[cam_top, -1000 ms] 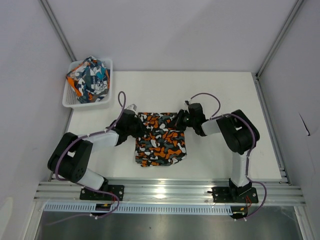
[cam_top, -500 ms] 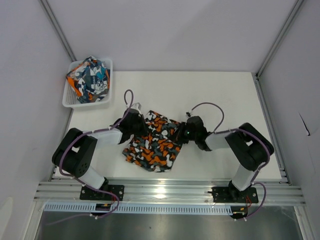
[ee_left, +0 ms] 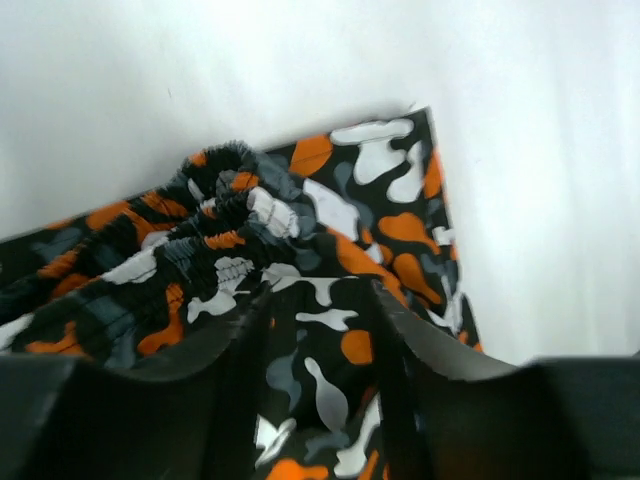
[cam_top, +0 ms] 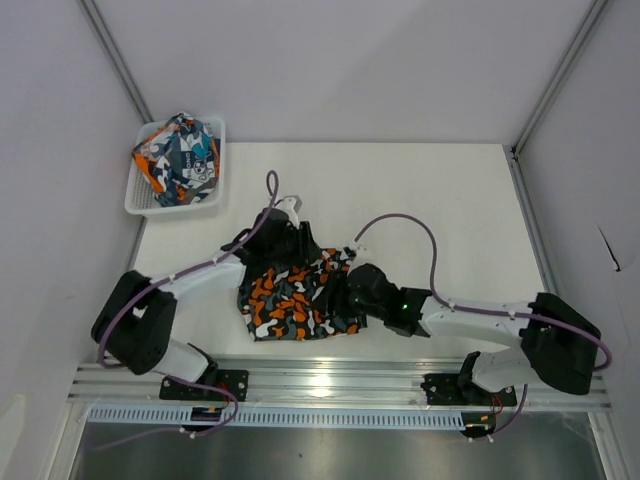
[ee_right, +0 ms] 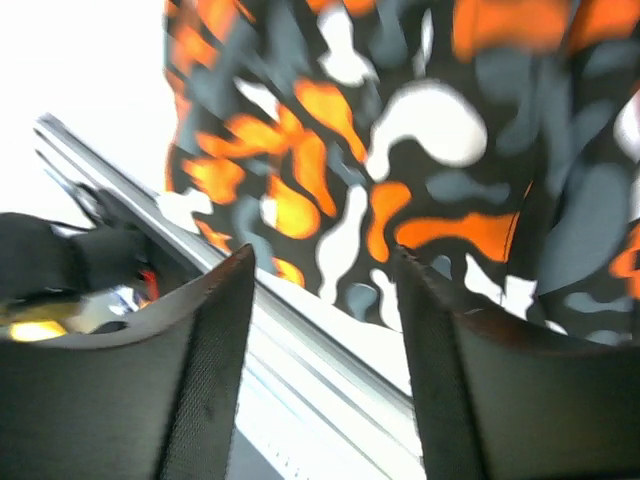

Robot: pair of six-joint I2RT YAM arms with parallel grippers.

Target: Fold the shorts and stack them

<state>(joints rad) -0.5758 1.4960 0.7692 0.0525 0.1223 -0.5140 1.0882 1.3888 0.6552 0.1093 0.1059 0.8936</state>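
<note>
On the white bench (cam_top: 450,200), near its front edge, the camouflage shorts (cam_top: 290,305) lay mostly flat, their elastic waistband bunched just ahead of the parted left fingers (ee_left: 430,360) and their printed cloth spread just beyond the parted, empty right fingers (ee_right: 200,345).

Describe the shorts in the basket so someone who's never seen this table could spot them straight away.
On the white table, look to the far left corner, where a white mesh basket sits. The shorts are bundled inside it, printed in teal-blue, orange and white, unlike the orange-and-black camouflage shorts lying near the front edge.
</note>
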